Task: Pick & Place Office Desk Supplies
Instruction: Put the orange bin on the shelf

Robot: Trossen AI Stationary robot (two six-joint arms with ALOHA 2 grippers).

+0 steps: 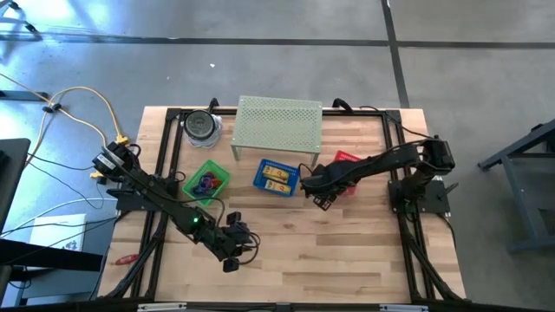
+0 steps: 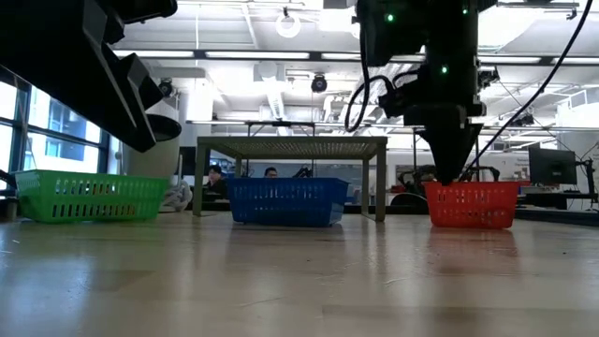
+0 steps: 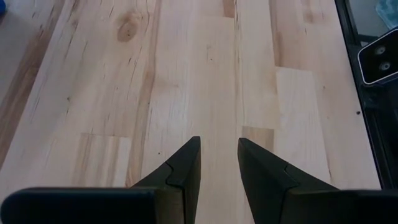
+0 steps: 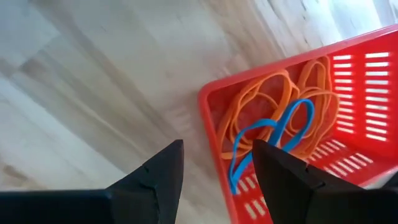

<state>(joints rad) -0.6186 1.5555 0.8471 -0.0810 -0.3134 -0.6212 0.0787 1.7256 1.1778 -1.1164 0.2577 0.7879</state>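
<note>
Light butcher-block table [image 1: 347,251], black frame rails along its edges, grey concrete floor around it. In the low view, an open workshop behind: ceiling strip lights, monitors, two people seated far back behind the blue basket [image 2: 285,201].

Along the table's far part: green basket [image 1: 208,180], blue basket, red basket [image 4: 354,81], with a pale perforated metal shelf [image 1: 277,121] standing behind them and a round container [image 1: 201,126] at the far left corner.

The red basket is mostly hidden under the right arm in the high view. The right wrist view shows orange band loops [image 4: 261,99] lying flat in it, a blue loop [image 4: 273,134] across them, long axis running corner-to-wall. Green basket's contents are purple-blue-red, unclear; blue basket holds yellow blocks [image 1: 277,178].

Right gripper [image 4: 217,165] sits over the red basket's near corner, fingers spread, empty. Left gripper [image 3: 219,162] hangs over bare wood at the front left, fingers slightly apart, empty.
</note>
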